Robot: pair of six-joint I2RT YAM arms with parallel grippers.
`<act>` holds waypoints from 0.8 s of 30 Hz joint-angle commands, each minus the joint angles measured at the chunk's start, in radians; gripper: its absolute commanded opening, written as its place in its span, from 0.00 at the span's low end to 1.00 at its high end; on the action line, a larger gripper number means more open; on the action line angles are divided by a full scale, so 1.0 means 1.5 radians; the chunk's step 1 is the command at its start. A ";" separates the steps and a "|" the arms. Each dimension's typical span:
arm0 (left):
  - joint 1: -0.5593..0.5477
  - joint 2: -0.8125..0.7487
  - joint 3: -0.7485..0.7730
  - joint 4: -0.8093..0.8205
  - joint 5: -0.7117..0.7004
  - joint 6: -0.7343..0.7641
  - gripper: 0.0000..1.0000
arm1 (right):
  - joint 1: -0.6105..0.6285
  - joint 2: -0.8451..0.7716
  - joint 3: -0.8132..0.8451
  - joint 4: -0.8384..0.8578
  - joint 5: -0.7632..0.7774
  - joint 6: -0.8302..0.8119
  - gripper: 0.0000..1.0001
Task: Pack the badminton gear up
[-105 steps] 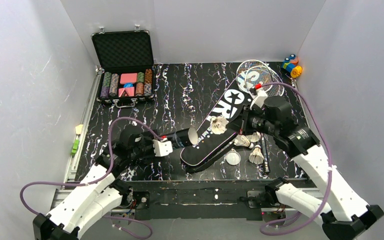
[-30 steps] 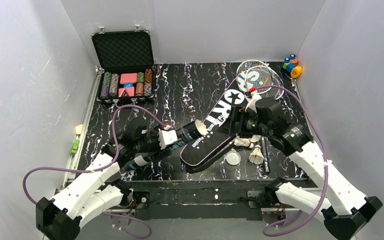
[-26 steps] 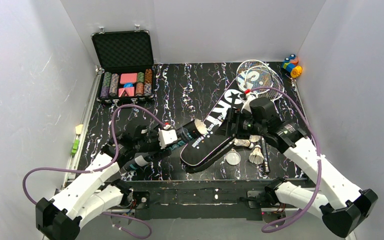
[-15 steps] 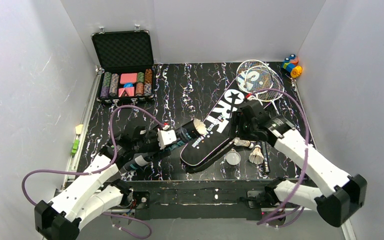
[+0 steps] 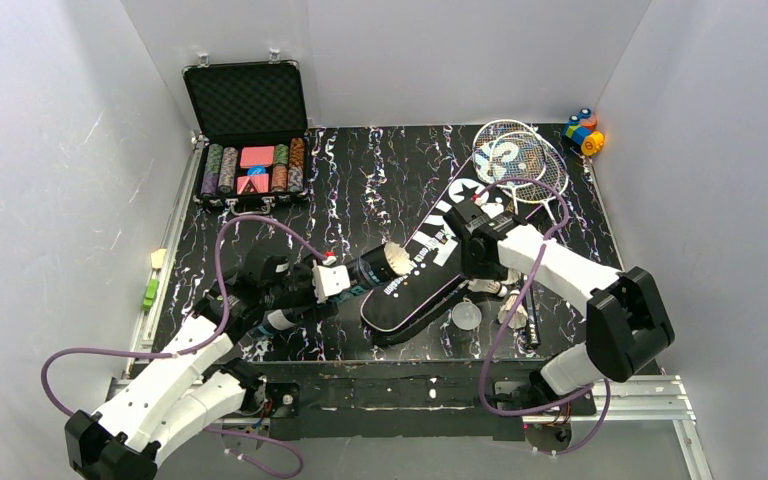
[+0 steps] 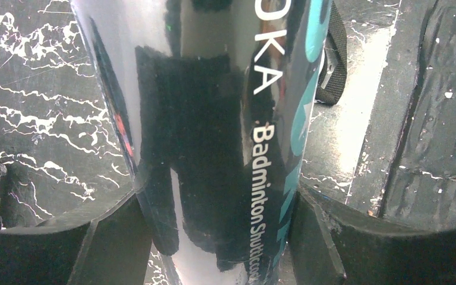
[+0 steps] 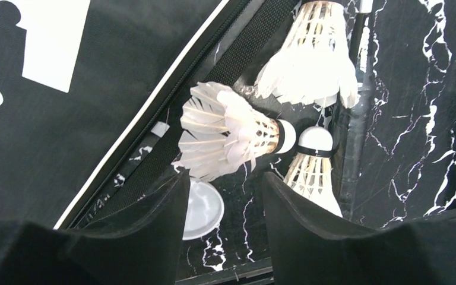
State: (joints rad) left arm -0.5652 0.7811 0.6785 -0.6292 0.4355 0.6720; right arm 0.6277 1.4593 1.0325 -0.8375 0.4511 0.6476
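Note:
My left gripper (image 5: 345, 281) is shut on the long dark tube (image 5: 375, 270) with teal lettering (image 6: 214, 89), holding it tilted over the black bag (image 5: 415, 290). Something white shows in the tube's open end. My right gripper (image 5: 480, 268) hangs open and empty above three loose white shuttlecocks: one on its side (image 7: 231, 133) just beyond the fingertips (image 7: 154, 219), one farther off (image 7: 312, 56), one beside the right finger (image 7: 312, 175). Two silver rackets (image 5: 508, 152) lie at the back right, heads overlapping.
A round white tube lid (image 7: 205, 208) lies on the table by the bag's edge. A dark racket handle (image 7: 353, 136) runs past the shuttlecocks. The open poker chip case (image 5: 250, 130) stands back left, toy blocks (image 5: 584, 130) in the back right corner.
My right gripper has left the tube's mouth, swung right and down over the loose shuttlecocks, and its jaws have narrowed a little. The left gripper keeps the tube almost still.

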 commanded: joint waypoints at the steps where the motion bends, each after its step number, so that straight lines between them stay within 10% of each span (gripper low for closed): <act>1: -0.003 -0.018 -0.004 0.001 0.014 0.017 0.05 | -0.002 0.017 0.028 0.001 0.051 0.010 0.52; 16: -0.003 -0.021 -0.006 -0.007 0.013 0.024 0.05 | 0.003 -0.058 0.028 -0.033 0.056 0.016 0.01; 24: -0.003 -0.016 -0.010 -0.001 0.001 0.030 0.05 | 0.032 -0.226 0.098 -0.061 -0.121 0.003 0.01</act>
State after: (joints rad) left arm -0.5652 0.7685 0.6624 -0.6514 0.4351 0.7044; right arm 0.6613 1.2640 1.0843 -0.9047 0.4339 0.6533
